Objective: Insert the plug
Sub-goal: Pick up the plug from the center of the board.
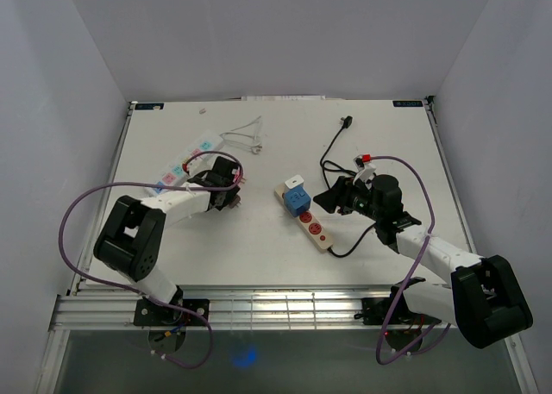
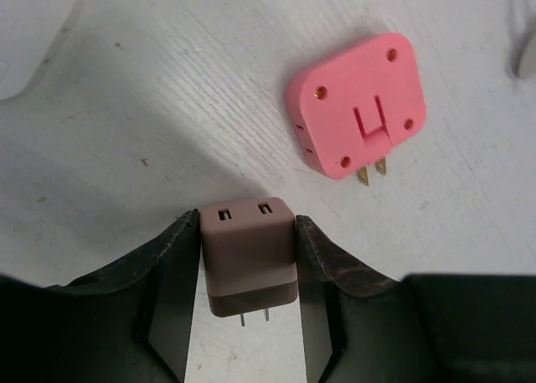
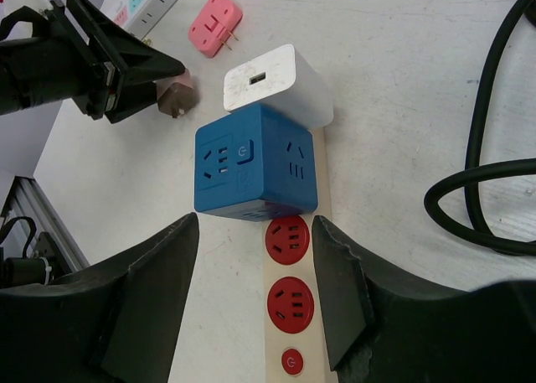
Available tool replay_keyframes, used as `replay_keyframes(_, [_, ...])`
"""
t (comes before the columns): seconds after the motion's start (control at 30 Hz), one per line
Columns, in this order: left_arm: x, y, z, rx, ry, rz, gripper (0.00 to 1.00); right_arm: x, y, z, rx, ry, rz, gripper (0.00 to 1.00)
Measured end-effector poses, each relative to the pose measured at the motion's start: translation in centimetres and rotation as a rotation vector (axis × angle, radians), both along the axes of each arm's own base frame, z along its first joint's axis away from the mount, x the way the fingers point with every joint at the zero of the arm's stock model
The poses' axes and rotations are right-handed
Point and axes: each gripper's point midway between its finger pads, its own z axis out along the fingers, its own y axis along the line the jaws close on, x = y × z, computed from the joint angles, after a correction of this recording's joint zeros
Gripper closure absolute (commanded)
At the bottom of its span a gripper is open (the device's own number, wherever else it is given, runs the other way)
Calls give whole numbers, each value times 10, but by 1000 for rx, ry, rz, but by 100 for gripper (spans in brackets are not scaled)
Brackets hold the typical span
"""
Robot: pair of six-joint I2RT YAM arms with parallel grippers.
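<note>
Plug (image 2: 249, 257) tight within left gripper (image 2: 248, 224)

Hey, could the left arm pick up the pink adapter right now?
Probably not straight away. The pink adapter lies uncovered just beyond it, but the left gripper has its fingers pressed against the brown adapter, so it looks occupied.

Black-and-white arms (image 1: 177, 202) (looping purple cables (image 1: 62, 230)), angular black hands (image 3: 255, 225)
</note>
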Motion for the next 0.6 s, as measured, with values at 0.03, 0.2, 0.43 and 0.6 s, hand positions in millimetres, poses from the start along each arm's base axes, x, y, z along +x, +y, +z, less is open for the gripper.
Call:
replay_keyframes(0.03, [-2,-2,3,1,-16,-28,75,0,0,0,0,-1,1,38])
replay_keyframes(0.2, [-7,-34,38,32,-169,-251,71,-1,1,0,-1,-4,7,38])
replay_keyframes(0.43, [-27,-70,91,34,-456,-557,73,-1,0,4,3,-16,8,38])
replay_keyframes(0.6, [-50,-86,114,10,-653,-775,97,-3,0,2,2,-14,8,39])
